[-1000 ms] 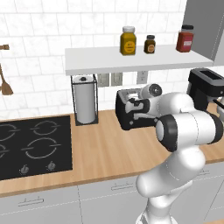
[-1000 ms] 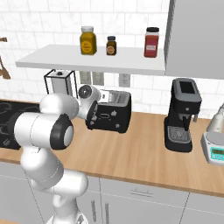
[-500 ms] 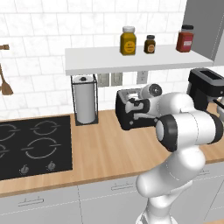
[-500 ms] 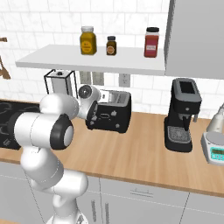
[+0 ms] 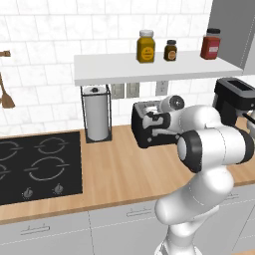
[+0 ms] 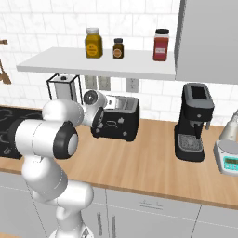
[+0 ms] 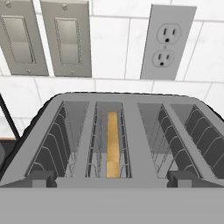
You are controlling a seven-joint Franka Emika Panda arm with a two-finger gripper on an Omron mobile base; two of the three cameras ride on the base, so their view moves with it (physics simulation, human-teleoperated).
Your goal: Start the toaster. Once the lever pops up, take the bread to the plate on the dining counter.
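The toaster stands on the wooden desk against the tiled wall, between the paper towel roll and the coffee machine. The bread sits upright in the toaster's second slot from the left — a thin tan edge between the wire guides, seen from above. The tool is above the toaster; I cannot tell whether its fingers are spread or closed.
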